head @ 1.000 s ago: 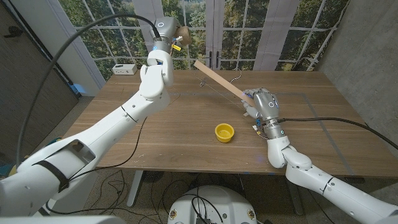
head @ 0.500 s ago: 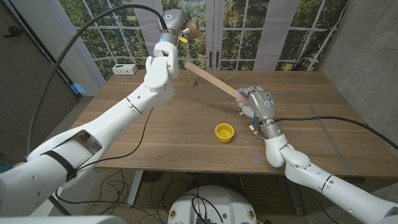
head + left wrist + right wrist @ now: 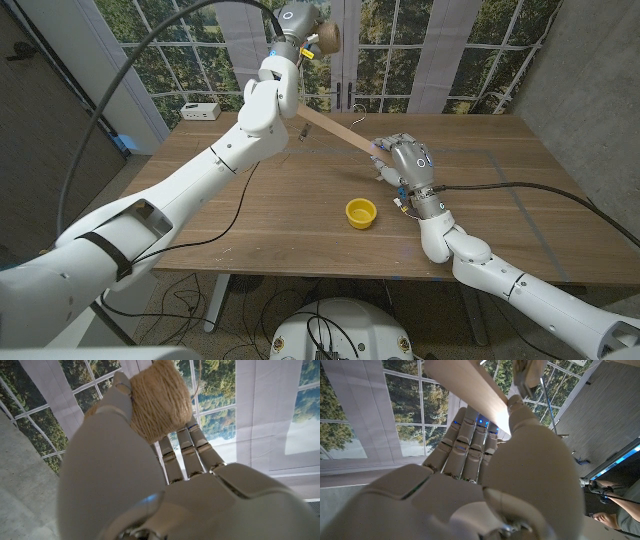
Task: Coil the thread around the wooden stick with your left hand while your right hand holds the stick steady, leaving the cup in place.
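Note:
My left hand (image 3: 303,22) is raised high over the table's far side and grips a ball of brown thread (image 3: 328,38). The left wrist view shows the thread ball (image 3: 159,400) held between thumb and fingers (image 3: 181,457). A long flat wooden stick (image 3: 335,129) slants from the far middle down into my right hand (image 3: 407,163), which grips its lower end well above the table. The stick (image 3: 472,392) crosses my right hand (image 3: 520,460) in the right wrist view. A thin strand of thread (image 3: 366,128) hangs near the stick. A yellow cup (image 3: 361,212) stands on the table, near of the stick.
The wooden table (image 3: 250,220) carries a white box (image 3: 200,110) at its far left corner. Windows and white curtains (image 3: 460,60) stand behind the table. A black cable (image 3: 530,190) runs across the table's right side.
My left hand has carried the thread ball up and to the right. My right hand and the stick have shifted left and slightly farther away. The cup has not moved.

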Available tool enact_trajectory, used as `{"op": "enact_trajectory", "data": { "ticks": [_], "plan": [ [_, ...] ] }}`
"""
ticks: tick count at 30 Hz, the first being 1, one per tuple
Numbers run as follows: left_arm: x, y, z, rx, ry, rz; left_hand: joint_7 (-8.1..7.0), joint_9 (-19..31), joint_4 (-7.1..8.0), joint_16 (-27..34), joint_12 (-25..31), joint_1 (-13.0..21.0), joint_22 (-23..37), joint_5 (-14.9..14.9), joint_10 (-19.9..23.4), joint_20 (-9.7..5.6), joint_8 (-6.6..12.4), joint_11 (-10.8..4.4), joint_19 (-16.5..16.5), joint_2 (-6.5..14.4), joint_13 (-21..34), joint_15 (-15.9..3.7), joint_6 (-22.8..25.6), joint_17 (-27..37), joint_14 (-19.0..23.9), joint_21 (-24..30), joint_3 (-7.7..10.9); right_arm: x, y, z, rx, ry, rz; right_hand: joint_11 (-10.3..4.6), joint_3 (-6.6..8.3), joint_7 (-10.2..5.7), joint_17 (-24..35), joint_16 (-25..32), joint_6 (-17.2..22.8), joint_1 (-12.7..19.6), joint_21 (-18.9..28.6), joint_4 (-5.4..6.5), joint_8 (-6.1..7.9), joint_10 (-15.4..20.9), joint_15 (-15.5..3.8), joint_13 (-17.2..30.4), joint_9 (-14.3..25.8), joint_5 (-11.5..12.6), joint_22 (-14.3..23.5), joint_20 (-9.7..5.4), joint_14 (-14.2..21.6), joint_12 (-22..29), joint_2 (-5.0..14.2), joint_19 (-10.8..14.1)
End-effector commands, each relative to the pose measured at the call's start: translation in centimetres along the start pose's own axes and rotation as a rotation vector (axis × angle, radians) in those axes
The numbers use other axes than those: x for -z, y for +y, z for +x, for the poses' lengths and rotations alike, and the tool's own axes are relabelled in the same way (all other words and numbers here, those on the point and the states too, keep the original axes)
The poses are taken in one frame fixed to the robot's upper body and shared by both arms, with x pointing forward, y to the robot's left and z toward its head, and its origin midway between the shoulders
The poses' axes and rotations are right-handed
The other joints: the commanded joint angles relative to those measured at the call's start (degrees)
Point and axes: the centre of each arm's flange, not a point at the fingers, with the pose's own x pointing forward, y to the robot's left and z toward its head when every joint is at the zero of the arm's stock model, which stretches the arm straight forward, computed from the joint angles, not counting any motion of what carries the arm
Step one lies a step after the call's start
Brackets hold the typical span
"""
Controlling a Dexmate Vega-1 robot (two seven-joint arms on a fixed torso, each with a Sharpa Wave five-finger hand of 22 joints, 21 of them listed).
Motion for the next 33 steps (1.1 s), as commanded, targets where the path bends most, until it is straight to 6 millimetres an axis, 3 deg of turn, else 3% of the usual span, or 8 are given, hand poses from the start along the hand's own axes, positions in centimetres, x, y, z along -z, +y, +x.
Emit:
{"op": "enact_trajectory", "data": {
  "ticks": [1,16,33],
  "plan": [
    [-2.3,1.4,-0.3,-0.001,-0.087,-0.077,-1.31,0.3,0.31,0.2,0.0,12.0,0.2,0.4,6.6,-0.43,0.49,-6.49,0.4,12.7,10.6,-17.88,17.9,14.3,15.3,0.5,0.12,-0.4,1.3,1.9,-0.014,-0.037,-0.018,-5.15,0.26,-7.43,0.2,-0.1,7.7,5.4,0.3,-0.02,0.58,5.2,-8.84,3.6,1.9,0.3,0.0,-1.31,4.2,0.0,5.58,-0.2],
    [-3.1,2.3,-1.8,0.026,-0.145,-0.18,-1.29,0.3,0.34,0.0,-0.2,12.1,0.4,0.4,6.7,-0.47,0.39,-6.42,0.1,12.7,11.1,-17.87,17.9,14.8,15.3,1.5,-0.01,0.3,3.1,4.1,-0.073,-0.024,-0.071,-5.26,0.21,-7.5,0.5,-0.5,7.8,5.4,0.8,-0.05,0.61,5.4,-8.86,3.5,1.8,0.4,-0.1,-1.44,4.5,-0.1,5.51,-0.5],
    [-3.6,2.7,-3.6,0.128,-0.239,-0.384,-0.99,0.3,0.34,-0.2,-0.5,12.2,0.6,0.5,6.8,-0.34,0.2,-6.2,-0.4,12.7,11.7,-17.86,17.8,15.3,15.3,2.7,-0.17,1.6,3.9,7.0,-0.085,-0.011,-0.132,-5.3,0.1,-7.59,0.9,-0.8,7.8,5.4,1.5,-0.07,0.59,5.6,-8.87,3.8,1.7,0.5,-0.2,-1.56,4.7,-0.2,5.42,-0.7]
  ]
}}
